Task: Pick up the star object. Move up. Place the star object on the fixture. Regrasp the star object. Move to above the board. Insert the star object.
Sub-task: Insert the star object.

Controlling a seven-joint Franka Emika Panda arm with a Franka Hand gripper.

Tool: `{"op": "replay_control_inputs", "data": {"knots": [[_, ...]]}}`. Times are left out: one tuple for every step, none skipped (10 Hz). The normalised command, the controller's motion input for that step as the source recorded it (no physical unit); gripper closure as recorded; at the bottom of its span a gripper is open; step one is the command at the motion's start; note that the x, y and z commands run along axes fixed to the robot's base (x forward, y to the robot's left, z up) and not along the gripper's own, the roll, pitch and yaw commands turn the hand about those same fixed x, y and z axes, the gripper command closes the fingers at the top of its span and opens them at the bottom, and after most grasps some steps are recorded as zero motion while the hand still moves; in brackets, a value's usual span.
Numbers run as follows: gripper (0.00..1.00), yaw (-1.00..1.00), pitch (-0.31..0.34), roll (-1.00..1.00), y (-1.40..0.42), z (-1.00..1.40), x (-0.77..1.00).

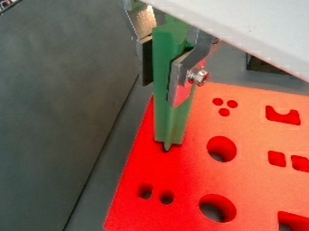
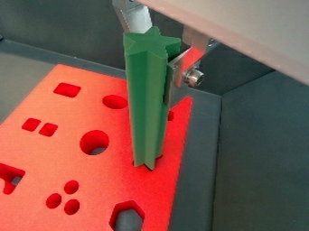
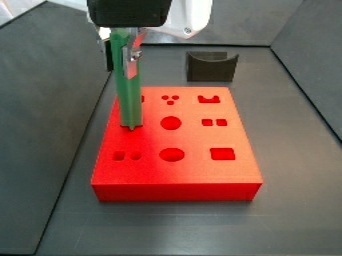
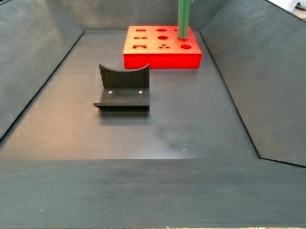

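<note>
The gripper (image 3: 123, 45) is shut on the star object (image 3: 128, 85), a long green ridged prism held upright. In both wrist views the silver fingers (image 1: 182, 77) clamp its upper part, and its star-shaped top (image 2: 145, 43) shows in the second. Its lower end (image 2: 145, 162) meets the red board (image 3: 187, 140) at the middle spot of the edge column. The hole under it is hidden, so I cannot tell how deep it sits. The star object also shows in a side view (image 4: 185, 22), over the board (image 4: 164, 55). The dark fixture (image 3: 210, 66) stands empty behind the board.
The board's other holes are open: a circle (image 3: 171, 123), a square (image 3: 221, 155) and small paired holes (image 3: 127, 157). Dark bin walls surround the grey floor (image 4: 167, 134). The fixture (image 4: 122, 88) stands apart from the board.
</note>
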Motion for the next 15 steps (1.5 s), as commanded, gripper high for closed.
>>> {"op": "replay_control_inputs", "data": {"knots": [[1.00,-0.33,0.046,0.01,0.00,0.00,0.12],[1.00,-0.08,0.003,0.00,0.00,0.00,0.00],[1.00,-0.03,0.000,0.00,0.00,0.00,0.00],[1.00,0.00,0.000,0.01,0.00,0.00,-0.01],[1.00,-0.02,0.000,0.04,0.00,-0.08,-0.09],[1.00,-0.01,0.000,0.02,0.00,-0.09,-0.06],[1.00,0.00,0.000,0.00,0.00,-0.02,0.00],[1.00,0.00,0.000,0.00,0.00,-0.03,0.00],[1.00,0.00,0.000,0.00,-0.03,-0.07,0.00],[1.00,-0.04,-0.009,0.00,-0.09,-0.17,0.02],[1.00,-0.05,0.000,0.00,-0.07,-0.13,0.01],[1.00,-0.06,0.000,0.01,-0.03,-0.09,0.00],[1.00,-0.04,0.000,0.02,-0.01,-0.09,0.00],[1.00,-0.03,0.000,0.01,0.00,-0.11,0.00],[1.00,-0.04,0.000,0.00,0.00,-0.19,0.09]]}}
